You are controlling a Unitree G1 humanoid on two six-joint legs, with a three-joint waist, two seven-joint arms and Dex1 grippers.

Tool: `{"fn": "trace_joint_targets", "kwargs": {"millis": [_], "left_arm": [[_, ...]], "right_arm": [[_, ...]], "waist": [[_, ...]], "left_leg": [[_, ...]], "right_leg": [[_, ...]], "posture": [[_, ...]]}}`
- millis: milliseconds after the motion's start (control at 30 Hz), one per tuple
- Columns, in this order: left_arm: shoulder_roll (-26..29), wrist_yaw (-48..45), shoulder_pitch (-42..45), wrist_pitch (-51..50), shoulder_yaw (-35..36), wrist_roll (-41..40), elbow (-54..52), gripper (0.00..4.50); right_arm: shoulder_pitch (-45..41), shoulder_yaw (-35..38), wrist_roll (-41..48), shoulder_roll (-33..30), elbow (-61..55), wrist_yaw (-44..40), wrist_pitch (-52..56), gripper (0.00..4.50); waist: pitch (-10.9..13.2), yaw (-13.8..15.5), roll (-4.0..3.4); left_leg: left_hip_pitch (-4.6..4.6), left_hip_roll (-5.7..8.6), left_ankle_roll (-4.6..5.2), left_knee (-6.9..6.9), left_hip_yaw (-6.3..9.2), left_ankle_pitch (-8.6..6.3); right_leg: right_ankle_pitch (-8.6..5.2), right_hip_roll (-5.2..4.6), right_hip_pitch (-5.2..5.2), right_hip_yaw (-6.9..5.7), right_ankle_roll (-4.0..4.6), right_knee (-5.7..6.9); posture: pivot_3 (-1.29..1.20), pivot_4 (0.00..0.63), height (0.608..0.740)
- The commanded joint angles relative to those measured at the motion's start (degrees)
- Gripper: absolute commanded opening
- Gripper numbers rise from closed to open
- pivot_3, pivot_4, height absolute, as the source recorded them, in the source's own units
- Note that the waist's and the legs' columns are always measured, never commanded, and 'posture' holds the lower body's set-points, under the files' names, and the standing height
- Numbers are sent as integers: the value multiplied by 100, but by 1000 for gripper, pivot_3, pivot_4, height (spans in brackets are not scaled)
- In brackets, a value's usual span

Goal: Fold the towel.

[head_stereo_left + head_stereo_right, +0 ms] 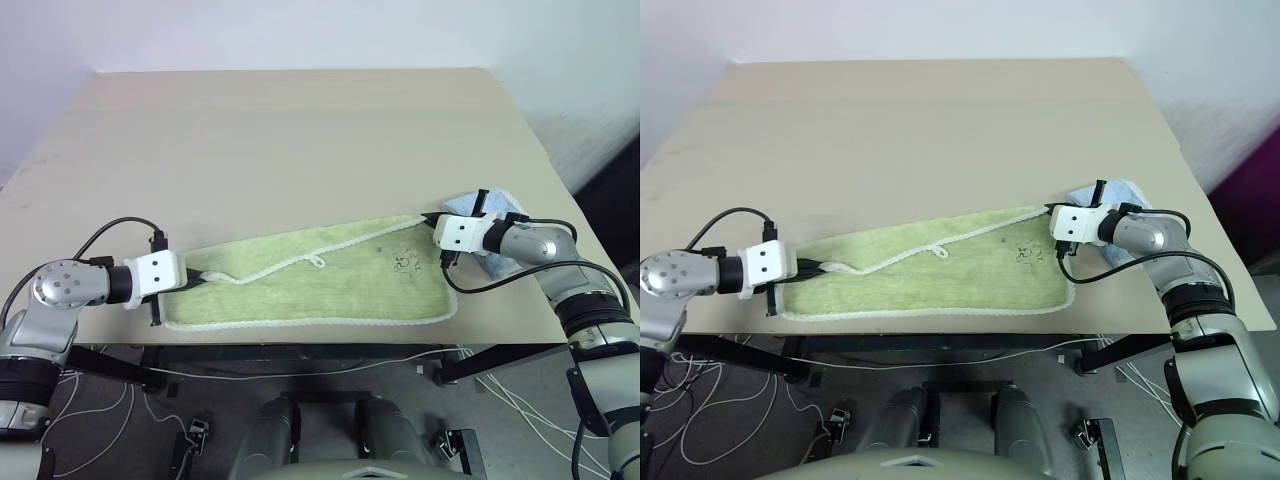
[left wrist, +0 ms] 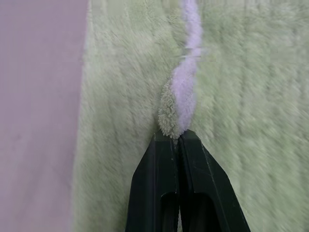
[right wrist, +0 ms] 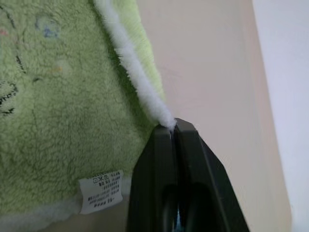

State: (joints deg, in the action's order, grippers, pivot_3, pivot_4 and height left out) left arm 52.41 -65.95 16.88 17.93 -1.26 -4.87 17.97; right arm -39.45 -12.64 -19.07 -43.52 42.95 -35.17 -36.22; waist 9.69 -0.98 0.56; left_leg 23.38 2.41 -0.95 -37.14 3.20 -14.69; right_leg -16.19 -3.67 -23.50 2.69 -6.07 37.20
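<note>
The long light-green towel (image 1: 330, 285) with white corded edging lies along the table's near edge, a small white loop (image 1: 316, 261) on its upper edge and a dark printed mark (image 1: 404, 263) near its right end. My left gripper (image 1: 198, 281) is shut on the towel's left corner, where the white edging (image 2: 186, 92) bunches up between the black fingers (image 2: 159, 183). My right gripper (image 1: 430, 219) is shut on the towel's far right corner, the cord (image 3: 140, 82) pinched between the fingers (image 3: 193, 164). A white care label (image 3: 100, 191) shows beside them.
A smaller light-blue towel (image 1: 500, 215) lies under my right forearm near the table's right edge. The beige table (image 1: 300, 150) stretches bare behind the towel. Cables (image 1: 470, 370) hang below the table's front edge.
</note>
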Motion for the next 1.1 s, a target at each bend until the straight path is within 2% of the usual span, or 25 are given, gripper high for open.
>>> {"fn": "trace_joint_targets", "kwargs": {"millis": [33,233,567,733,867,967,1100], "left_arm": [[-40,-45,308,110,-55,54,125,0],[-313,258,1235,105,165,-58,872,0],[-477,1374,3661,352,557,69,2738,0],[-417,1723,4360,396,663,49,3140,0],[-186,1777,4400,401,744,69,3091,0],[21,1468,3881,240,895,-195,2608,0],[382,511,2042,-745,1264,-1068,653,0]], "right_arm": [[10,155,95,-95,-294,88,-48,92],[-211,331,264,-126,-445,150,97,92],[-1746,583,604,-207,408,-23,60,92],[-2304,842,985,-342,530,-347,99,92],[-2401,1127,1449,-508,269,-735,296,92],[-2008,1366,2002,-660,-365,-1268,688,92],[-410,1581,3086,-1017,-2149,-2372,1934,92]], "waist": [[0,-6,0],[0,3,1],[2,-21,3],[2,-19,3],[3,-21,4],[3,-34,2],[0,-36,-1]], "left_leg": [[0,0,0,0,0,0],[0,-1,0,-4,1,1],[4,0,-1,-7,0,2],[7,1,-1,-7,0,2],[9,1,-1,-6,0,2],[9,0,-1,-2,0,2],[7,-7,2,2,1,0]], "right_leg": [[0,0,0,0,0,1],[0,4,-1,-2,0,3],[0,5,-5,-1,-1,5],[1,5,-8,-1,-2,7],[1,4,-7,-1,-2,7],[1,5,-10,0,-2,9],[0,2,-6,4,-1,12]], "posture": [[0,150,740],[0,150,740],[0,150,740],[0,150,740],[0,150,740],[0,150,740],[0,150,740]]}}
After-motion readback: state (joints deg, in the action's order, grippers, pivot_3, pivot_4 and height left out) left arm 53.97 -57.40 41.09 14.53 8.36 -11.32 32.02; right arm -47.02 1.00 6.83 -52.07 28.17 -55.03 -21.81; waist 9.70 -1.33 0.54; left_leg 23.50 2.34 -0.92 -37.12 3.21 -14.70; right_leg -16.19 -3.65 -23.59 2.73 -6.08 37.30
